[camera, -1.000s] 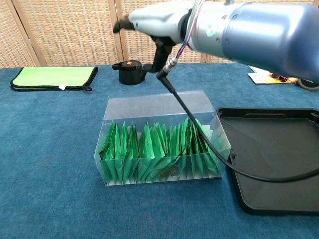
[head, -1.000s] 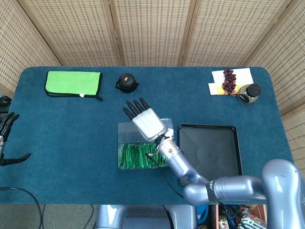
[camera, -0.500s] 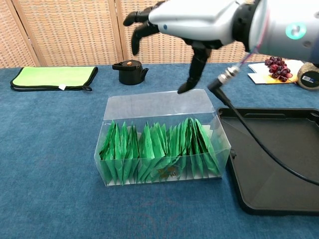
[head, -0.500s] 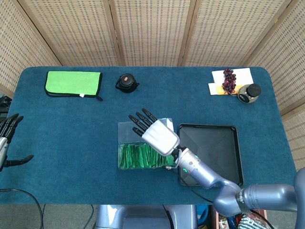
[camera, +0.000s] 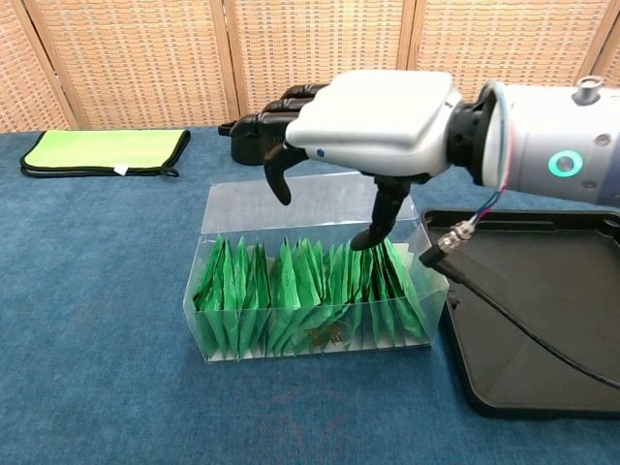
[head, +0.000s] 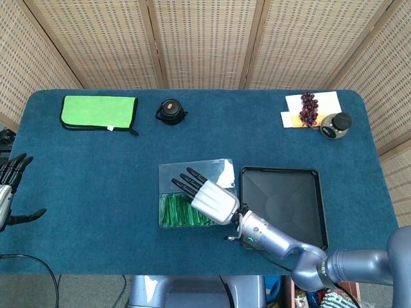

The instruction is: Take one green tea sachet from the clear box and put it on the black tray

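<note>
The clear box [head: 168, 173] [camera: 223, 215] sits mid-table with a row of upright green tea sachets [head: 176, 212] [camera: 291, 281] along its front half. My right hand [head: 209, 199] [camera: 373, 111] hovers palm down just above the sachets, fingers apart and curved downward, holding nothing. Its thumb tip hangs close over the sachets at the box's right end. The black tray [head: 289, 202] [camera: 542, 310] lies directly right of the box, with nothing on it. My left hand [head: 9, 186] shows at the far left table edge, fingers spread, holding nothing.
A green cloth [head: 98, 111] [camera: 102, 150] lies at the back left. A small black pot [head: 169, 110] stands behind the box. Grapes on a napkin [head: 309, 108] and a dark-lidded jar [head: 336, 124] sit at the back right. A cable [camera: 523, 329] trails from my right wrist over the tray.
My right hand has come down and back toward me, from high above the box's rear to just over the sachets, its fingers now curved downward. The left hand has barely moved.
</note>
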